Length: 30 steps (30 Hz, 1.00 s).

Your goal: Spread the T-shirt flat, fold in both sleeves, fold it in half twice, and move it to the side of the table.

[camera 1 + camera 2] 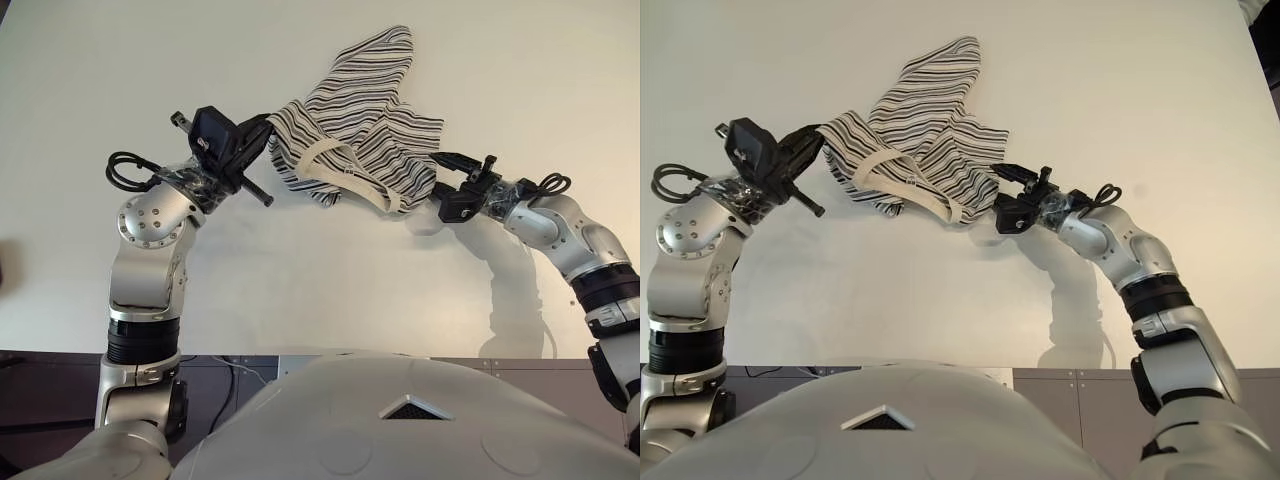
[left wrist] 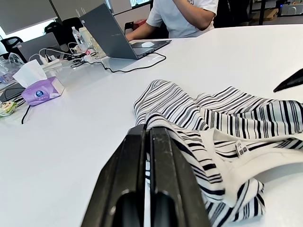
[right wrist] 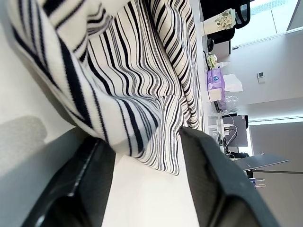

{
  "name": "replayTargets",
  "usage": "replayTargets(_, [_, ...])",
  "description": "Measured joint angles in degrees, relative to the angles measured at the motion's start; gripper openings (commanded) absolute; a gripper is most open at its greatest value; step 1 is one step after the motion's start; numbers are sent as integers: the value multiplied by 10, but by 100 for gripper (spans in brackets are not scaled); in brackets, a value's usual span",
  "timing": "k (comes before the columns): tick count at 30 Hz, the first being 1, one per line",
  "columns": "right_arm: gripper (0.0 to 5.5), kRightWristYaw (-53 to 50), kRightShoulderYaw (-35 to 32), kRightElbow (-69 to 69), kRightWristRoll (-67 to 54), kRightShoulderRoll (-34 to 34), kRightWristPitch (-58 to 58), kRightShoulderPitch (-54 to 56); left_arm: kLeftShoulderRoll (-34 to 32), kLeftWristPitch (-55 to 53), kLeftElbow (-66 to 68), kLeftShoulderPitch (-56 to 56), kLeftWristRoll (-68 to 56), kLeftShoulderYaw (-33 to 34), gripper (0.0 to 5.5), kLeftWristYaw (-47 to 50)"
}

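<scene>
Left pincer [image 2: 147,133] clamped on crumpled striped T-shirt [image 1: 360,120], right pincer [image 3: 147,144] apart around its edge, white table [image 1: 300,290].

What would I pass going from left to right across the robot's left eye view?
First the left claw, then the striped T-shirt, then the right claw, all over the white table.

T-shirt [image 2: 227,113] sleeves hidden in folds; fabric cut off, L wrist view.
</scene>
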<state>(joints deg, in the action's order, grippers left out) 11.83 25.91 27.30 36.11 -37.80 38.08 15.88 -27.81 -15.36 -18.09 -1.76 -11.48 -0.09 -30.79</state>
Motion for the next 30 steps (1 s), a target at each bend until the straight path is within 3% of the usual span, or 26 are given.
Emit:
replayTargets(10, [16,-12,0,-6,9,-4,17,-4,8,0,0,0,4,-1,10,3])
replayTargets(15, [16,1,-20,-34,-25,-2,-9,-28,10,0,0,0,4,0,10,5])
replayTargets(22, [16,92,-129,-125,-300,77,-198,-65,35,-3,0,4,-11,17,10,28])
replayTargets(27, [16,87,-296,-147,-608,144,-477,70,82,-54,-1,103,-135,98,10,83])
replayTargets(30, [16,82,-338,-177,-673,152,-565,128,95,-73,-4,163,-169,126,10,120])
